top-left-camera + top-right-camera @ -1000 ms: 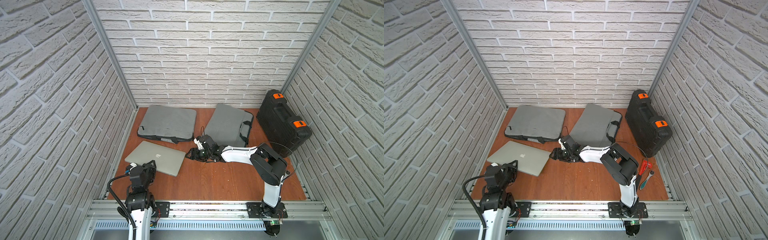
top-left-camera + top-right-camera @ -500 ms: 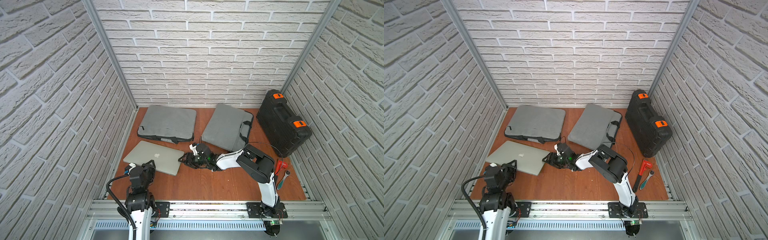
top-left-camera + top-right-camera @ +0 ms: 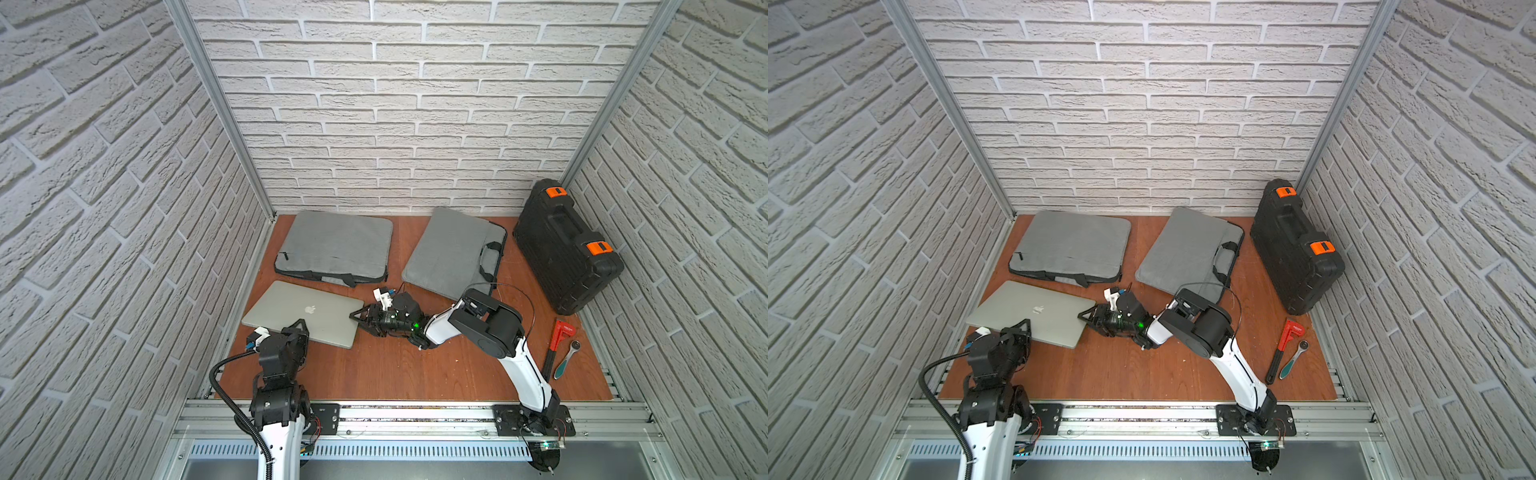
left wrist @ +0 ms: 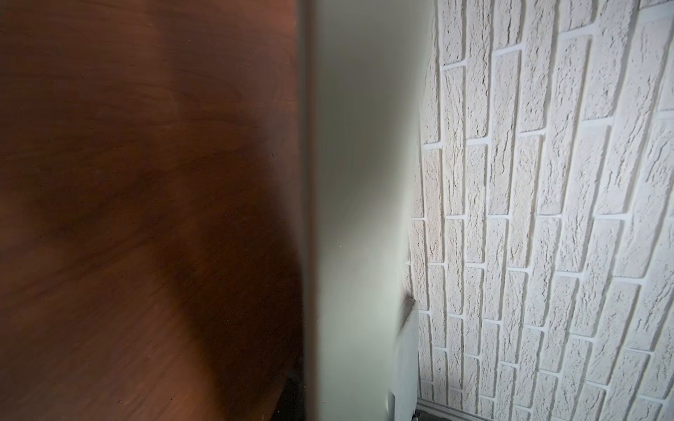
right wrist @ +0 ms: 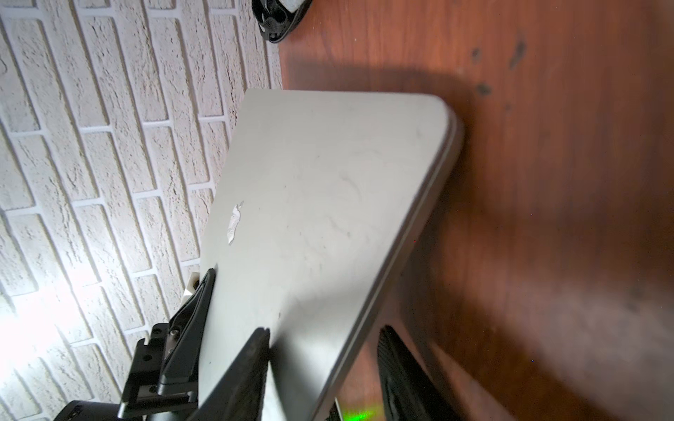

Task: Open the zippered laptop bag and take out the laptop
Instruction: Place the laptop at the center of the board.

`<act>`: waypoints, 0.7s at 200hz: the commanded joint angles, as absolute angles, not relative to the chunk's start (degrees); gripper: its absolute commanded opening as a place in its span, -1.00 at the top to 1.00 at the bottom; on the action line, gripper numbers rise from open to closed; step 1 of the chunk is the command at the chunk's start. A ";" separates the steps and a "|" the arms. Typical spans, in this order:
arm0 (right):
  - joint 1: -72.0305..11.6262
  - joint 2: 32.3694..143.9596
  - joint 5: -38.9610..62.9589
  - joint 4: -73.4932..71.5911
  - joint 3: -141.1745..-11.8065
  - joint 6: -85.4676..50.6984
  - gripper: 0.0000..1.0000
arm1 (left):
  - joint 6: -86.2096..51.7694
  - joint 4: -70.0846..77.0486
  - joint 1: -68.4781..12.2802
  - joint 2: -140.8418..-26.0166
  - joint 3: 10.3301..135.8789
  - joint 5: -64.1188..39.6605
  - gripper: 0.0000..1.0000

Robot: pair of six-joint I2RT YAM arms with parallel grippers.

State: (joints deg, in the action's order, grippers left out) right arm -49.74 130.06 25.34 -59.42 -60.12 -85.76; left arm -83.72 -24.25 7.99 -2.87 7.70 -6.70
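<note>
Looking down in both top views, you've got the closed silver laptop (image 3: 305, 309) w/ a white apple logo held up over the brown wooden tabletop (image 3: 395, 370), front-left. It's just in front of the flat grey fabric laptop bag (image 3: 336, 245) at the back left.

Your left gripper (image 3: 297, 325) is clenched on the laptop's near edge. The left wrist cam shows a blurred grey slab edge-on. The right wrist cam shows its black finger (image 5: 191, 317) lying against the lid.

Your right gripper (image 5: 324, 330) is at the laptop's right corner, jaws apart & straddling it. One finger is on the lid, the other off the edge w/ wood showing between.

A 2nd grey fabric bag (image 3: 453, 253) w/ black handles lies back-centre, apart from the laptop. A black hard plastic case (image 3: 565, 249) w/ orange latches stands by the right wall.
</note>
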 commanded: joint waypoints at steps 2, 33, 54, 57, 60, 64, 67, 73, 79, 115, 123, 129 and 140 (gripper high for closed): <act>-50.66 130.93 25.24 -65.54 -61.52 -88.72 0.05 | -84.79 -26.72 7.39 -1.10 2.88 -7.56 0.73; -50.71 130.74 24.69 -67.16 -62.15 -88.83 0.05 | -85.28 -26.30 6.99 -1.36 2.15 -7.38 0.73; -50.89 131.00 24.53 -68.34 -63.30 -89.29 0.07 | -85.91 -25.69 6.68 -2.01 1.65 -7.47 0.73; -50.84 131.03 24.59 -68.50 -63.50 -89.35 0.07 | -85.98 -25.56 6.60 -2.14 1.53 -7.47 0.73; -50.88 131.09 24.68 -68.61 -63.73 -89.49 0.08 | -86.03 -25.43 6.62 -2.25 1.48 -7.47 0.73; -50.83 131.26 24.69 -68.80 -64.00 -89.52 0.10 | -86.13 -25.25 6.46 -2.35 1.36 -7.47 0.72; -50.96 131.35 24.70 -69.08 -64.17 -89.67 0.11 | -86.21 -25.11 6.42 -2.51 1.35 -7.48 0.72; -50.98 131.49 24.70 -69.64 -64.45 -89.99 0.15 | -86.18 -24.92 6.33 -2.69 1.38 -7.47 0.72; -51.05 131.73 24.71 -70.36 -64.69 -90.19 0.19 | -86.25 -24.87 6.25 -2.81 1.39 -7.39 0.72; -51.06 132.98 23.96 -74.25 -64.88 -92.16 0.47 | -86.31 -24.35 6.08 -2.89 1.63 -7.13 0.64; -51.06 133.20 23.70 -75.14 -64.78 -92.40 0.56 | -86.31 -24.35 6.06 -2.90 1.78 -7.14 0.56; -51.06 133.32 23.45 -75.77 -64.61 -92.63 0.64 | -86.31 -24.22 6.06 -2.90 1.89 -7.20 0.49; -51.00 133.50 23.02 -76.84 -64.30 -92.89 0.79 | -86.19 -24.21 6.06 -2.90 2.20 -7.29 0.41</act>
